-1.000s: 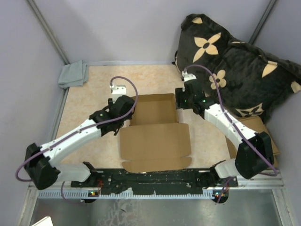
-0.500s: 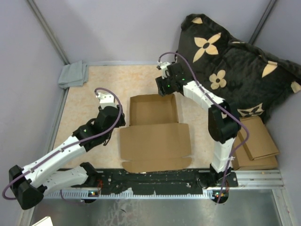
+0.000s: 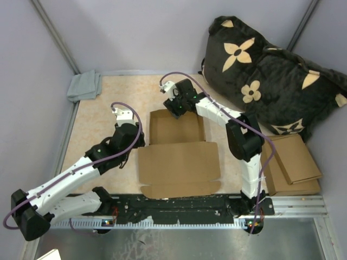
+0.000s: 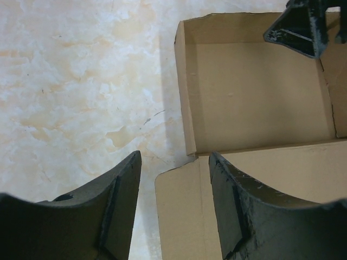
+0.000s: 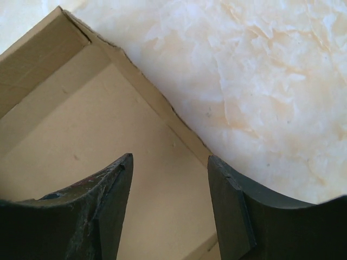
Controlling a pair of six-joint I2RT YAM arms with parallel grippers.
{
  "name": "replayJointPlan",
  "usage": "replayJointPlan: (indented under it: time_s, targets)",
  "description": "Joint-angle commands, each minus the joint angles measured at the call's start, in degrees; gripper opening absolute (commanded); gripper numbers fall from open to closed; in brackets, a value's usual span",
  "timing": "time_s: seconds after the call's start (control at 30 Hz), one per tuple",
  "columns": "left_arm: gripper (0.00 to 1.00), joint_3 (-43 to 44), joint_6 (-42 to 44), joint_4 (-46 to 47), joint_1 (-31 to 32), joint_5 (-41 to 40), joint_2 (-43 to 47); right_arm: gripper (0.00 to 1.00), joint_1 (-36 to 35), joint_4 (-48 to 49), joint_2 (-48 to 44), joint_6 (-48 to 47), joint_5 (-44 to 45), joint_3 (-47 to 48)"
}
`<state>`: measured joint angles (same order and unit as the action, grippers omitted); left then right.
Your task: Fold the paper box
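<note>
Right claw (image 3: 175, 110) swung over paper box's (image 3: 179, 157) open tray.

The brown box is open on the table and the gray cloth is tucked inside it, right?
Not quite. The brown box is open on the table, but the gray cloth lies at the table's far left corner, outside the box. The top external view shows it.
</note>
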<state>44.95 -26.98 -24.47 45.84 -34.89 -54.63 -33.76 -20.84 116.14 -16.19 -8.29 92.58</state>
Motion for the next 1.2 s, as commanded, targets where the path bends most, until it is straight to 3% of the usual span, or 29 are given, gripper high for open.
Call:
replayJointPlan:
  time_s: [0.0, 0.33, 0.5, 0.7, 0.8, 1.0, 1.17]
  targets:
    - [0.59, -0.8, -0.2, 0.3, -0.3, 0.2, 0.5, 0.58, -0.8, 0.9, 4.0, -4.3, 0.3, 5.8]
    - [0.59, -1.3, -1.0, -1.0, -0.4, 0.3, 1.7, 0.60, -0.8, -3.3, 13.1, -5.4, -0.8, 16.8]
    - [0.59, -1.9, -1.4, -0.8, -0.3, 0.6, 1.9, 0.58, -0.8, -3.3, 13.3, -5.7, -0.2, 16.6]
    - [0.59, -2.4, -2.0, 0.1, -0.3, 1.6, 1.4, 0.38, 0.1, -6.3, 15.2, 0.0, 5.9, 20.0]
    - [0.59, -2.5, -1.9, 1.0, -0.3, 2.6, 0.9, 0.29, 3.6, -7.5, 14.8, 9.2, 6.7, 21.3]
    - [0.59, -2.6, -1.8, 3.0, -0.4, 4.1, -0.7, 0.20, 12.2, -10.2, 9.9, 27.2, 4.0, 15.2]
    - [0.59, -2.7, -1.5, 5.1, -0.3, 5.7, -2.4, 0.24, 12.3, -8.7, -2.5, 31.3, -1.0, -2.5]
